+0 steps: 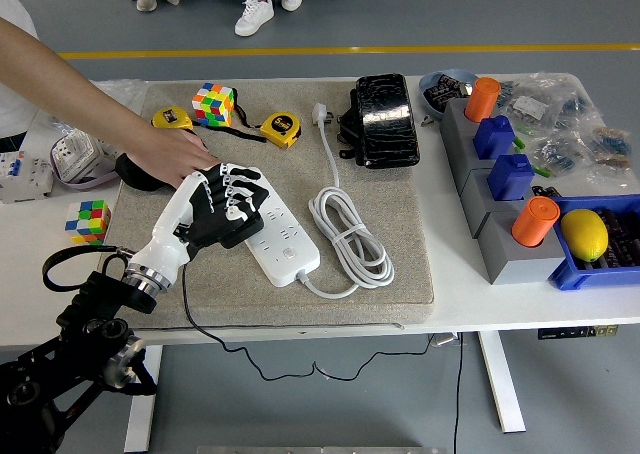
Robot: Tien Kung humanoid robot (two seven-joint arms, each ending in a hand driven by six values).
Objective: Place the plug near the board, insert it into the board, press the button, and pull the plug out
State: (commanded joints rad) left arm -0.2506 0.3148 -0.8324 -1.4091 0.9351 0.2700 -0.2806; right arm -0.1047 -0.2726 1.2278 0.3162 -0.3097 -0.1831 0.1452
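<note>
A white power strip (287, 247) lies slanted on the grey mat (405, 259), its white cord (350, 236) coiled beside it. My left hand (226, 200) covers the strip's far-left end, fingers curled down over a black plug (238, 226) that sits on the strip. A thin black cable (215, 340) runs from under the wrist over the table's front edge. Whether the plug's pins are in a socket is hidden. A person's hand (172, 155) rests on the mat just behind my fingers, touching a black object (132, 171). No right arm appears.
At the mat's back are a colour cube (213, 104), two yellow tape measures (281, 129), the cord's white plug (320, 112) and a black pouch (385, 120). Grey blocks (498, 229) with orange and blue pieces and a blue bin (590, 269) stand right. A small cube (88, 219) lies left.
</note>
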